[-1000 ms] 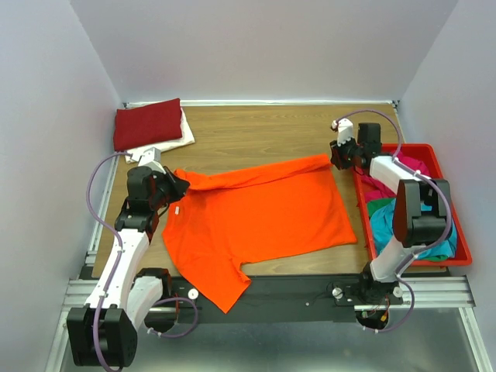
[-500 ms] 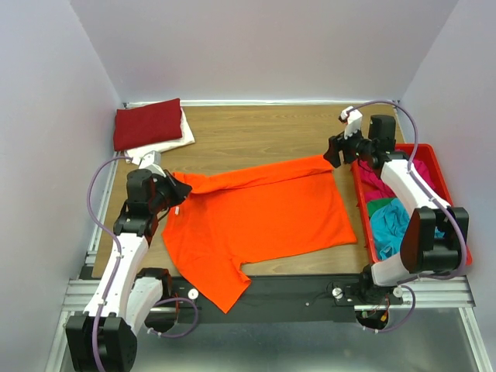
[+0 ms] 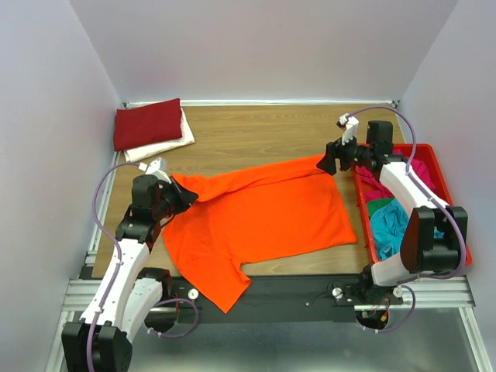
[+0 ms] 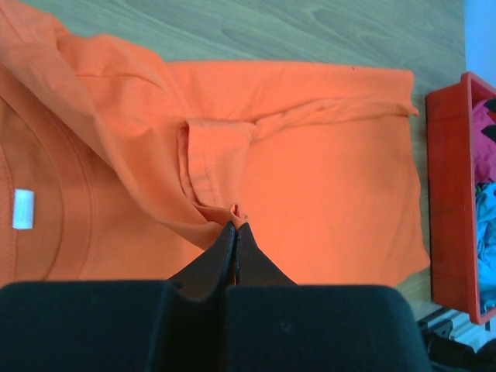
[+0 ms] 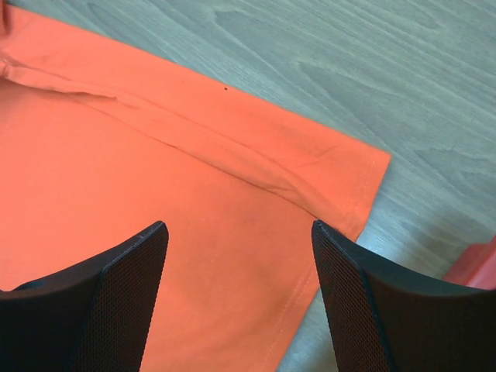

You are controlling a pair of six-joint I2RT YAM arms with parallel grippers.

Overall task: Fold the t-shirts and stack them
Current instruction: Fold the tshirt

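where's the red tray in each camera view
Top external: the red tray sits at the right side of the picture.
Left wrist: it runs down the right edge.
Right wrist: only a sliver shows in the bottom right corner.
Shared landmark: the orange t-shirt, whose corner lies beside the tray.

No legible text; white tag (image 4: 23, 209) inside orange t-shirt (image 4: 333, 186) unreadable

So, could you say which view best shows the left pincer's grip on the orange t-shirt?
The left wrist view: the shut left pincer pinches a fold of the orange t-shirt at its tips. The top view shows that grip small; the right wrist view shows only the shirt's corner.
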